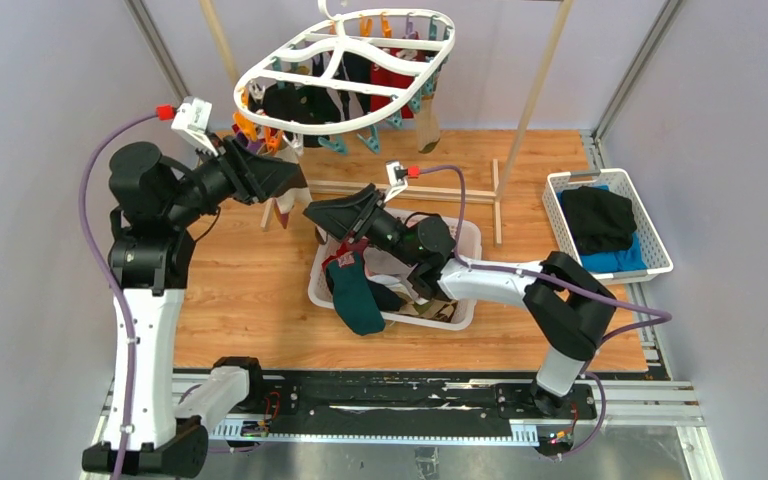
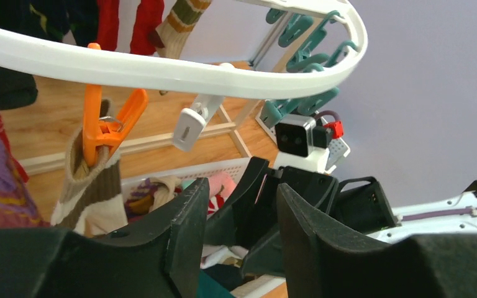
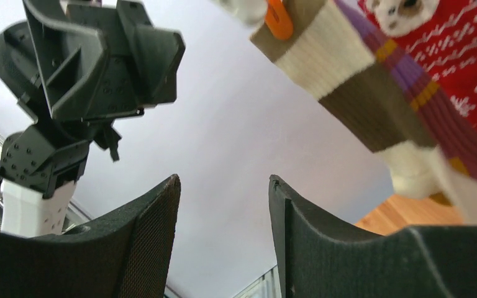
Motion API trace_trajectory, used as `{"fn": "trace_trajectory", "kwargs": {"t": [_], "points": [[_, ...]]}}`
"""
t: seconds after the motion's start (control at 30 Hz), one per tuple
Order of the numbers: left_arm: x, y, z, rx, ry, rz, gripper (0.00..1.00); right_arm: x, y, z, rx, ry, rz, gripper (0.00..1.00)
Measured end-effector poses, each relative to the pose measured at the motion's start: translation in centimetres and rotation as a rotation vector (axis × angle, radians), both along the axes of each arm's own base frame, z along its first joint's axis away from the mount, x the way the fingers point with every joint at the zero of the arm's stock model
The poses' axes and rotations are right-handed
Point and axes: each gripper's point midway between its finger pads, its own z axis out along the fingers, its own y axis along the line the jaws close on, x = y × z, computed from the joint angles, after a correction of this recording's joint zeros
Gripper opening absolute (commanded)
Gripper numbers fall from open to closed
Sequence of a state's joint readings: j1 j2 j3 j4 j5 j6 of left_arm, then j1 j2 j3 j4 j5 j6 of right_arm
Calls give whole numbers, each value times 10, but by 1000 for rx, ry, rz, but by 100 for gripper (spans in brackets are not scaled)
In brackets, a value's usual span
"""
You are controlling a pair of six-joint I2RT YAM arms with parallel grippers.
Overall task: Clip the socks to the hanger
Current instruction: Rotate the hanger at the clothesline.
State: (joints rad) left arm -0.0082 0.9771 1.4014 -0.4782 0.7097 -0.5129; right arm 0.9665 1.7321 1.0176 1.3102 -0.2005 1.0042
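Up at twelve o'clock above the table (image 1: 240, 290), the white oval plastic hanger (image 2: 161, 71) carries a beige-and-brown ribbed sock (image 2: 93, 186) pinched in an orange clothespin (image 2: 99, 124). Just beside it, the left tool (image 2: 242, 211) has parted, empty jaws. At six o'clock of the hanger, the right tool (image 3: 223, 211) gapes empty over a white slotted basket (image 1: 468, 240) of socks.

No legible text, label, brand, number or sign is present on the hanger (image 2: 161, 68), the socks (image 1: 360, 295) or any other surface in the three views.
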Motion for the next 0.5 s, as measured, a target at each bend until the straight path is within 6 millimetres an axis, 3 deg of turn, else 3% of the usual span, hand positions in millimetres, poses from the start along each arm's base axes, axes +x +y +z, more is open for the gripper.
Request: {"fn": "trace_trajectory", "kwargs": {"t": [0.23, 0.37, 0.5], "points": [[-21, 6, 12, 58, -111, 26, 54, 17, -20, 23, 36, -55, -103, 55], [-15, 8, 6, 71, -94, 37, 57, 30, -26, 25, 36, -64, -153, 56], [-5, 8, -1, 71, -62, 39, 59, 44, -25, 43, 76, -91, -170, 59]]}}
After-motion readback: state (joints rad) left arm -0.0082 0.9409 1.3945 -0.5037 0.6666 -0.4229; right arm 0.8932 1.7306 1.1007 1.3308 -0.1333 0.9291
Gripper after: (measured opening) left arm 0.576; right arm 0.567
